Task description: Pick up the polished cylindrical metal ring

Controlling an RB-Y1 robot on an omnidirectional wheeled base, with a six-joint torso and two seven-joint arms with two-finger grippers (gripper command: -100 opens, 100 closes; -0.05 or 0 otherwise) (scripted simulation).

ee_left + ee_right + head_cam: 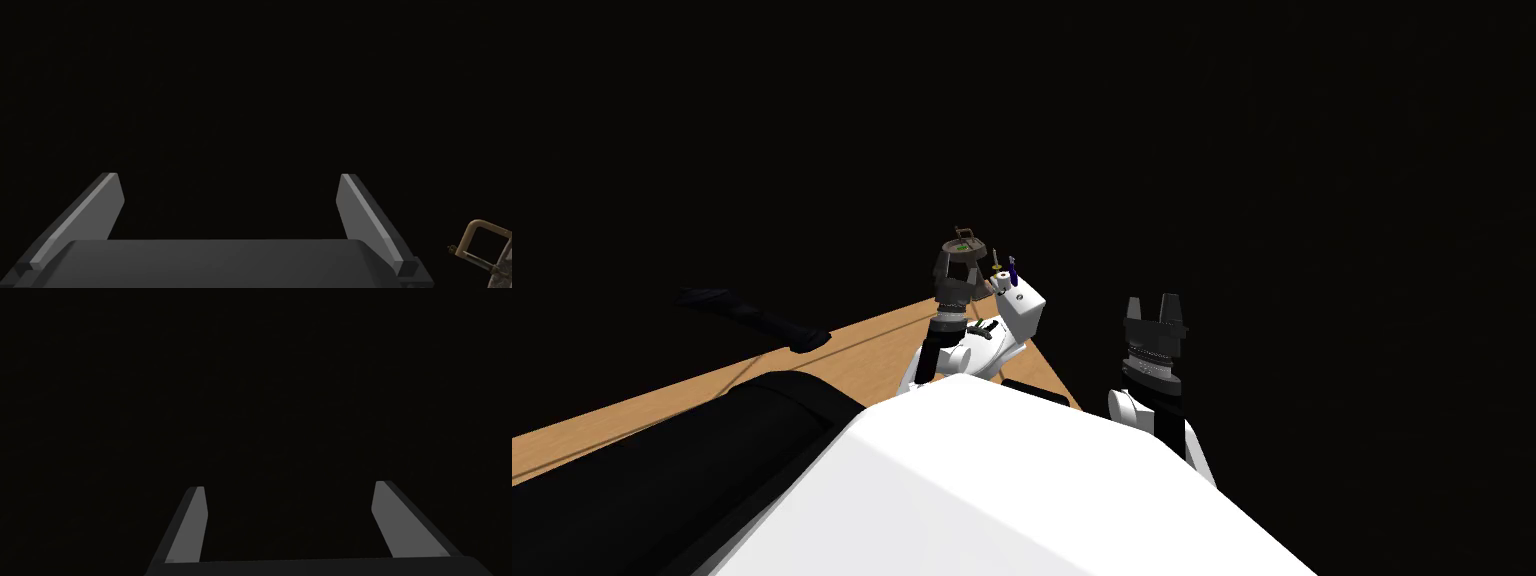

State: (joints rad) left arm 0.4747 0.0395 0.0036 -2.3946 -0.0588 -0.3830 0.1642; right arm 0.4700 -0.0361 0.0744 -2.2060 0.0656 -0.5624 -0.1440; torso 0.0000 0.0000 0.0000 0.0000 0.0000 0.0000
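On a white box (1020,312) at the far end of the wooden tabletop (842,350) stands a small pale cylinder (1002,281), ring-like; I cannot tell its material. My left gripper (959,254) (230,175) is just left of that box, open, with nothing between its fingers. A round dark object with a brown handle (962,243) (481,239) sits close beside the left gripper. My right gripper (1152,300) (289,485) hangs open and empty off the table's right edge, against a black area.
A small yellow item (996,267) and a purple one (1013,268) stand by the pale cylinder. A long dark object (757,317) lies at the table's left edge. A bulky black shape (662,470) fills the near left. Black area surrounds the table.
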